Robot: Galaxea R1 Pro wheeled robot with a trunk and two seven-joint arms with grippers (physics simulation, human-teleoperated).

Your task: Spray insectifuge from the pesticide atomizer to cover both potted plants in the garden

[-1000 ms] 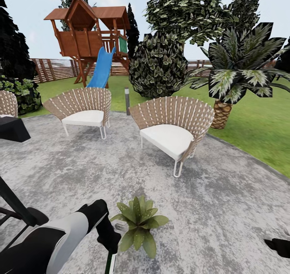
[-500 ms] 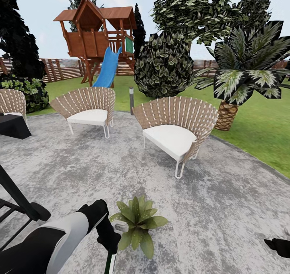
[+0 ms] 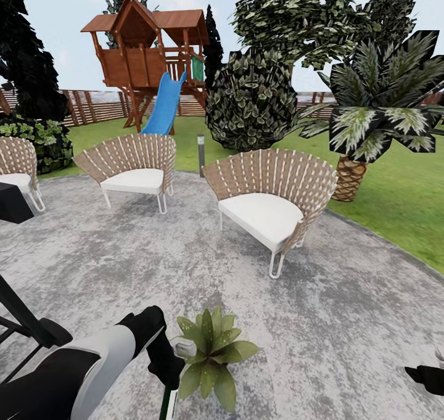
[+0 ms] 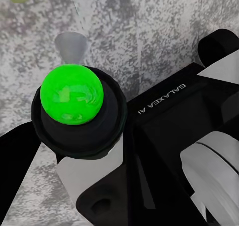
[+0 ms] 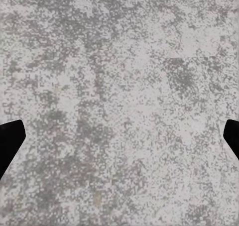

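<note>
A: Step in hand?

B: Spraying, by my read. The left claw (image 3: 169,370) carries the pesticide atomizer (image 3: 183,348), whose whitish head pokes out right at the edge of the potted plant (image 3: 213,353), the broad light-green rosette on the paved patio (image 3: 345,321).

A: Claw state?

B: Left claw is clenched on the atomizer. In the left wrist view the dark body with a green ball (image 4: 71,92) on top sits in front of the camera, and the fingers themselves are hidden, so that is a judgement from how the bottle rides with the arm. Right claw (image 5: 119,136) looks released: two dark fingertips (image 5: 10,139) far apart with bare patio between them.

A: Second plant?

B: Can't place it from these pictures. The nearest wicker chair (image 3: 271,204) is well beyond the potted plant, and the palm (image 3: 370,118) further off on the lawn isn't a target.

A: How to do it well?

B: Keep the nozzle aimed at the potted plant's centre, just beside the leaves, not touching them. Sweep across the whole rosette so the far leaves get covered too. I can't tell the nozzle direction here, so check it before squeezing. Hold the base steady. Keep the right arm away from the potted plant.
</note>
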